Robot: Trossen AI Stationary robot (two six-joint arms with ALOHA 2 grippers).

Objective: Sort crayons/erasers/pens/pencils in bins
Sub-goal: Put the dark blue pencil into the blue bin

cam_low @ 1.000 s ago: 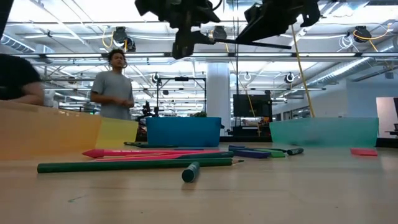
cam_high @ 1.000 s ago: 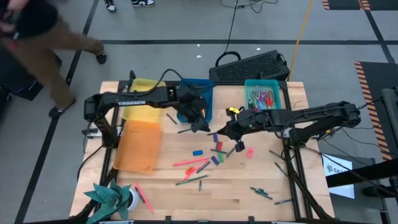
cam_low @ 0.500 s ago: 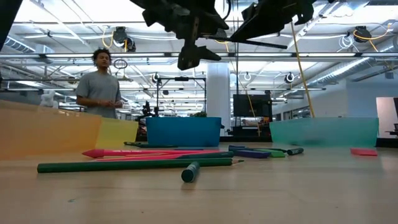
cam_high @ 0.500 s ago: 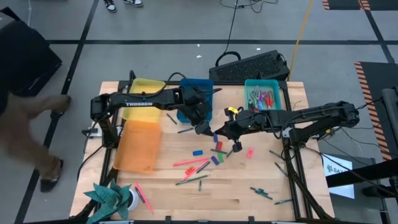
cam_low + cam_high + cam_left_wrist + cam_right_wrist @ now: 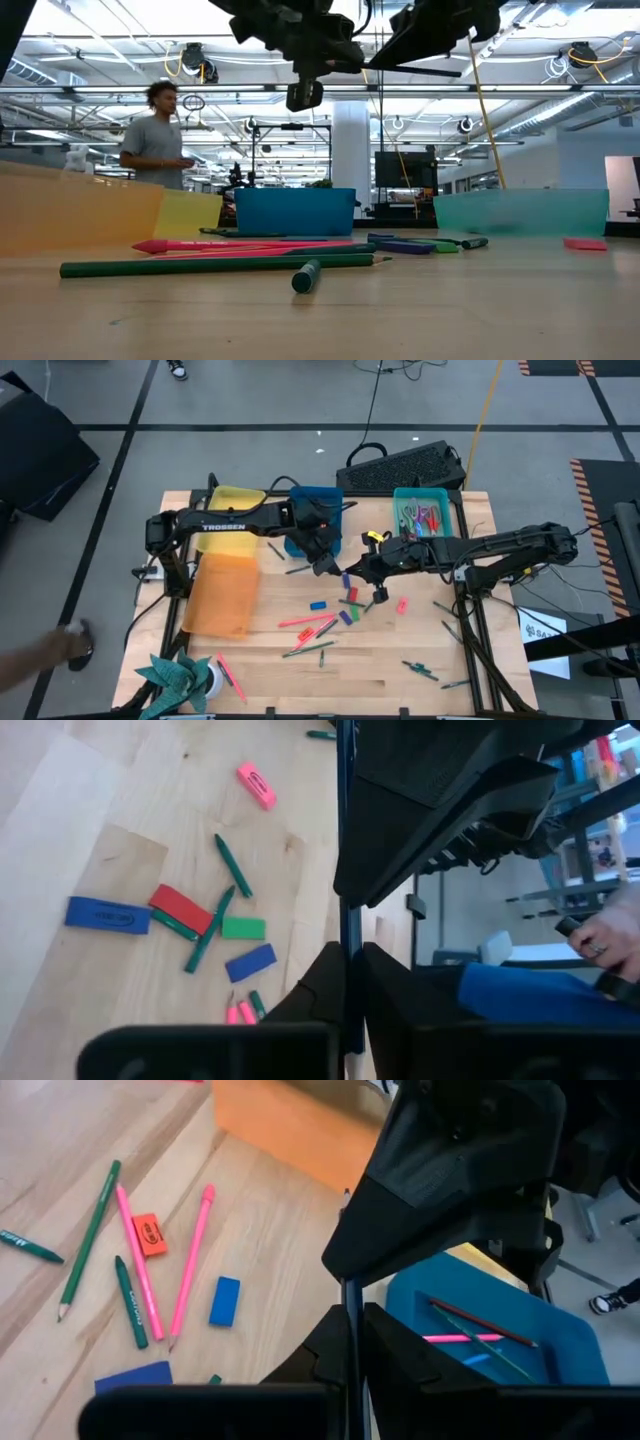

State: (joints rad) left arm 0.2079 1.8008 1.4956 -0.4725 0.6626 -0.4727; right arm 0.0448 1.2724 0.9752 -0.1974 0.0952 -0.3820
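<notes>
Over the middle of the wooden table [image 5: 380, 670], the two dark arms meet. The left hand [image 5: 323, 563] hangs just in front of the blue bin [image 5: 312, 495]. The right hand [image 5: 379, 592] hangs close beside it, above a small bunch of erasers and sticks. Both hands are up in the air, well off the table, as the low view shows. Both hands are closed, but I cannot tell if either has hold of anything.

Four bins sit along the far and left part of the table. The yellow bin [image 5: 236, 494] is at the far left, and the orange bin [image 5: 222, 595] lies just in front of it. The blue bin is next to the yellow one, and it has a few sticks in it. The teal bin [image 5: 421, 494] is farther right and holds a bunch of colored things.

Erasers lie loose on the table. A blue eraser [image 5: 317, 604] sits left of the bunch. A red eraser [image 5: 352, 595] and a purple eraser [image 5: 346, 617] lie near the right hand. A pink eraser [image 5: 401, 604] lies just to the right of that hand. Pink sticks [image 5: 308, 622] and green sticks [image 5: 310, 649] lie nearer the front edge.

A black case [image 5: 403, 464] sits behind the table. A person [image 5: 153, 136] stands in the room behind.
</notes>
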